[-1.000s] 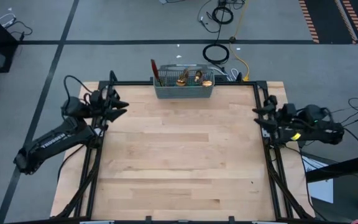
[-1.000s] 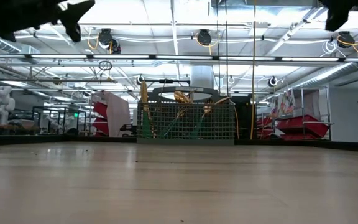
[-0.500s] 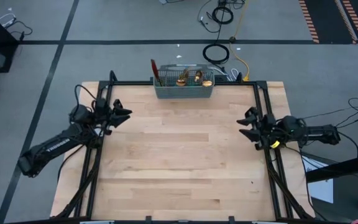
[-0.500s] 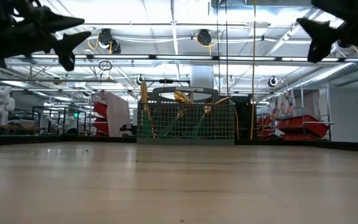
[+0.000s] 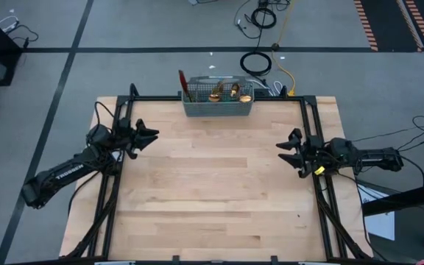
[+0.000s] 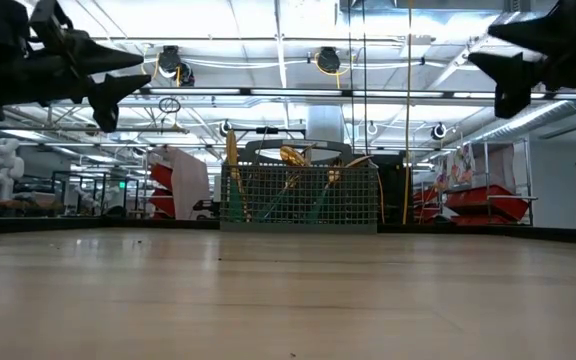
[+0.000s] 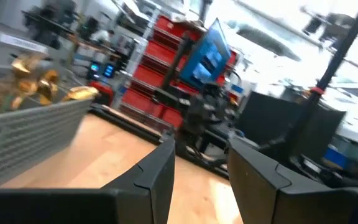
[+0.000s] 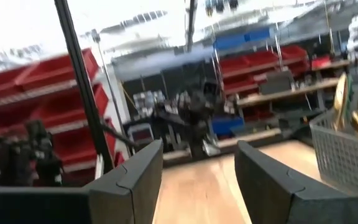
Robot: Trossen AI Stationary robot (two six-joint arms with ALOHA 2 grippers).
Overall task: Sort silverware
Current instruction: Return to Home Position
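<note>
The silverware (image 5: 225, 92), gold heads with teal handles, stands upright in the grey wire-mesh basket (image 5: 218, 107) at the middle of the table's far edge; it also shows in the low view as silverware (image 6: 293, 160) in the basket (image 6: 298, 200). My left gripper (image 5: 152, 137) hovers open over the table's left side, well above the wood, and shows as the left gripper (image 6: 118, 75) in the low view. My right gripper (image 5: 284, 153) hovers open over the right side. Each wrist view shows its own fingers apart: left gripper (image 7: 201, 168), right gripper (image 8: 197, 174).
A black metal frame (image 5: 116, 191) runs along the table's left, right and far edges. The bare wooden tabletop (image 5: 212, 191) lies between the arms. Cables (image 5: 256, 62) lie on the floor beyond the far edge.
The right arm has swung inward from the table's right edge toward its middle. The left gripper has moved slightly toward the near edge; the right gripper has moved left and toward the near edge. Both have come lower in the low view. The basket and silverware have stayed put.
</note>
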